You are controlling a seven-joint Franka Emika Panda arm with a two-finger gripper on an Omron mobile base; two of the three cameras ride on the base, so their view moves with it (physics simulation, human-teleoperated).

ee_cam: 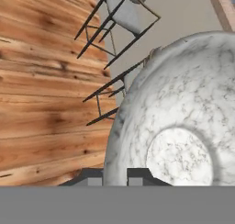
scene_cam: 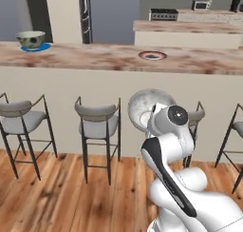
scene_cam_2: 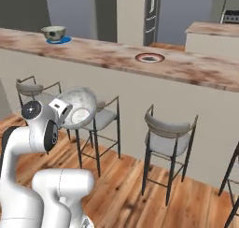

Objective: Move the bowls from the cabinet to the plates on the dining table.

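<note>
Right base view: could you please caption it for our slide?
Arm carries a grey stone-look bowl toward the dining table, where the red-rimmed plate waits bare.

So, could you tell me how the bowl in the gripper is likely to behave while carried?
The bowl looks rigid and stone-like, so probably heavy for its size. Its smooth rim is pinched at one edge by the gripper, so it may swivel or slip. Dropped on the wood floor, it could chip.
</note>
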